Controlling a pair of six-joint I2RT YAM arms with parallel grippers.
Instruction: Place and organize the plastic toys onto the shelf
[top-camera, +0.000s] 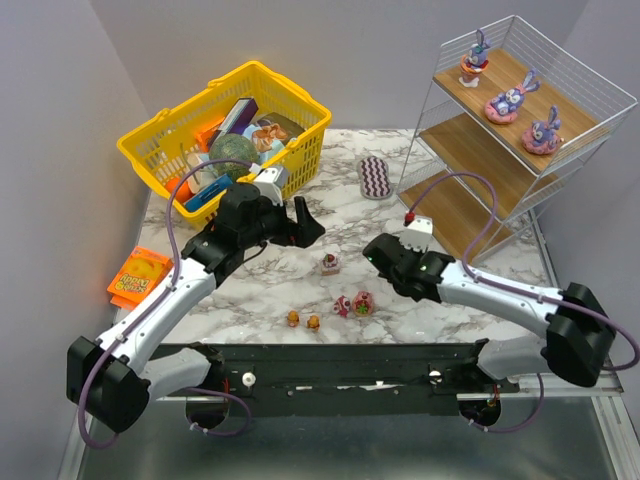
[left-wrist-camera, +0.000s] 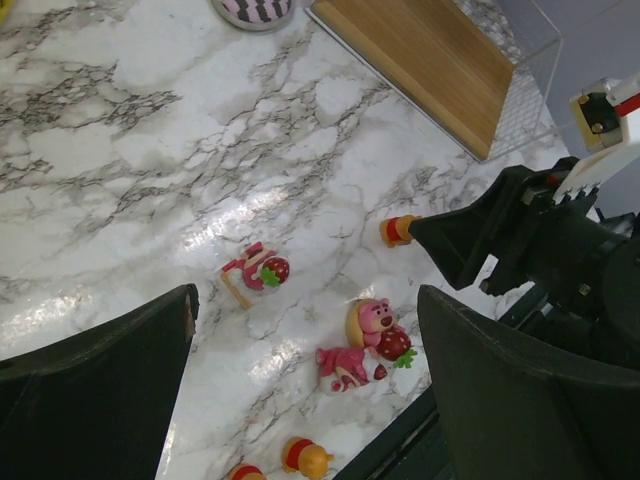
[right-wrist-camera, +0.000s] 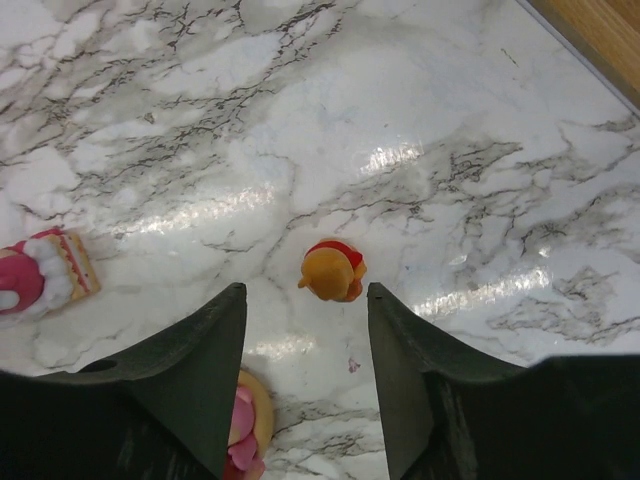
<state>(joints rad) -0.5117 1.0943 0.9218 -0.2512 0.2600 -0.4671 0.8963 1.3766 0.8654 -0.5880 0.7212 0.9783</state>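
Our right pincer (right-wrist-camera: 305, 300), spread, hovers with a bear (right-wrist-camera: 332, 270) just beyond its tips; closing short, we risk squirting it across the slick bench (right-wrist-camera: 200, 120). Our left pincer (left-wrist-camera: 305, 300) is spread too.

A pink cake toy (right-wrist-camera: 35, 272) is cut off by the right wrist view's left edge, and a finger (right-wrist-camera: 190, 380) half hides a round pink toy (right-wrist-camera: 252, 420).

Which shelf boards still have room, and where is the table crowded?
The middle board and bottom board look bare. The top board is filled by three bunnies. On the table, toys cluster at the front centre.
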